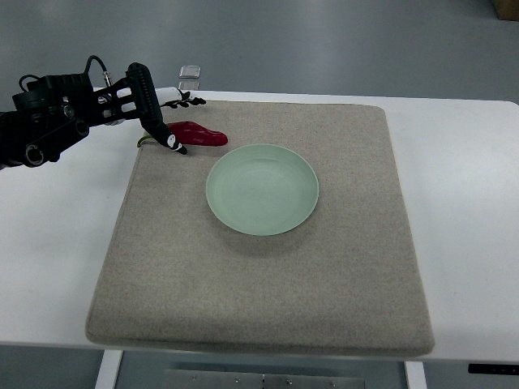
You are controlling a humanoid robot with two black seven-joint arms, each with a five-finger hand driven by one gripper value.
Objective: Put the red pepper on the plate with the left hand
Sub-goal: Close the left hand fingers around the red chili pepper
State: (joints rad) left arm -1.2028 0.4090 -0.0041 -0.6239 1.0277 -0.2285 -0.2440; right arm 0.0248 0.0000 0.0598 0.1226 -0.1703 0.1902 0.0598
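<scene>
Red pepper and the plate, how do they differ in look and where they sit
The red pepper is dark red, long and tapered; the plate is pale green, round and far larger. The pepper lies at the mat's far left corner, right under the left hand's fingers; the plate sits near the mat's middle, clear of the hand and holding nothing. Both rest on the beige mat, close together.

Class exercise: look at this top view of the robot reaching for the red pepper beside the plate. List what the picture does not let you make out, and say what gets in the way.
- Stem end of the red pepper: covered by the left hand, top view.
- Whether the fingertips touch the pepper: the steep angle hides any gap.
- Right hand: out of the picture.
- Small clear object past the table's far edge: too small to identify.
- Underside of the plate on the mat: hidden.
</scene>
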